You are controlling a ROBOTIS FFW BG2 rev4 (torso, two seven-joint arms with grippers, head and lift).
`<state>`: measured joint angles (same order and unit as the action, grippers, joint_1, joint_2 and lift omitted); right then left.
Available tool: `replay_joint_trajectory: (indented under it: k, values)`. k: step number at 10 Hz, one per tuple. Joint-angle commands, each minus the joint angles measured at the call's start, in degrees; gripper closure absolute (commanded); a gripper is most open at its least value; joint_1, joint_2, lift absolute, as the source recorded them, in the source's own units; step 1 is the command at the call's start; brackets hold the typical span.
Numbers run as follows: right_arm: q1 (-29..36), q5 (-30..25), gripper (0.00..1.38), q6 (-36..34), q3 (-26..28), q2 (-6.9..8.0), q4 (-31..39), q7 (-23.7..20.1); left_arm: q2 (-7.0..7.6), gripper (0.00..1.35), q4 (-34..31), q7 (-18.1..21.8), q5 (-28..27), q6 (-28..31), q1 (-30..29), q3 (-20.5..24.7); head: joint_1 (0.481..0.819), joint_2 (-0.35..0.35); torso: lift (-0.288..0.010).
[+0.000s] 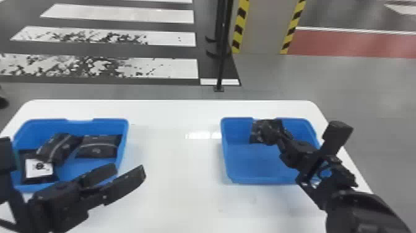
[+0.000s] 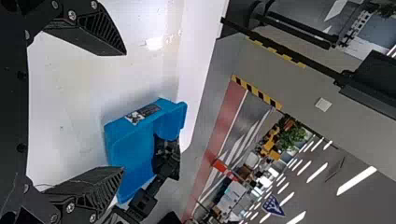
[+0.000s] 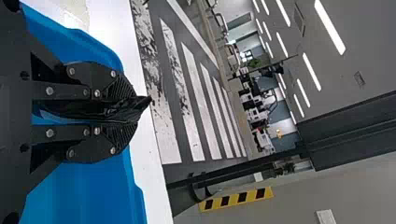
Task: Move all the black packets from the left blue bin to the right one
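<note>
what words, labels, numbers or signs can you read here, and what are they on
No text can be read.
White label on a black packet in the left blue bin: dark marks, too small to read.
Dark-and-white sticker on the outside of the right blue bin: too small to read.
Blue shield-shaped emblem in the background: too small to read.

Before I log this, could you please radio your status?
Right gripper shut on black packet, at right bin. Left gripper open. Three packets in left bin. No obstruction seen.
</note>
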<state>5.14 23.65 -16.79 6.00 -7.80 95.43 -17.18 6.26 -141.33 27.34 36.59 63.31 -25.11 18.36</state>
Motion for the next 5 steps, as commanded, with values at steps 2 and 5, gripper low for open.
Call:
replay_joint_trajectory:
  k: [2, 5]
  values:
    - [6.81, 0.23, 0.12, 4.14, 0.17, 1.21, 6.88, 4.7, -0.02, 0.17, -0.06, 0.0, -0.37, -1.15, 0.08, 0.61, 0.695, -0.107, -0.138]
    - [17.78, -5.26, 0.12, 12.86, 0.17, 2.79, 17.99, 6.55, 0.06, 0.17, -0.06, -0.27, -3.91, -1.01, 1.49, 2.09, 0.695, -0.109, -0.138]
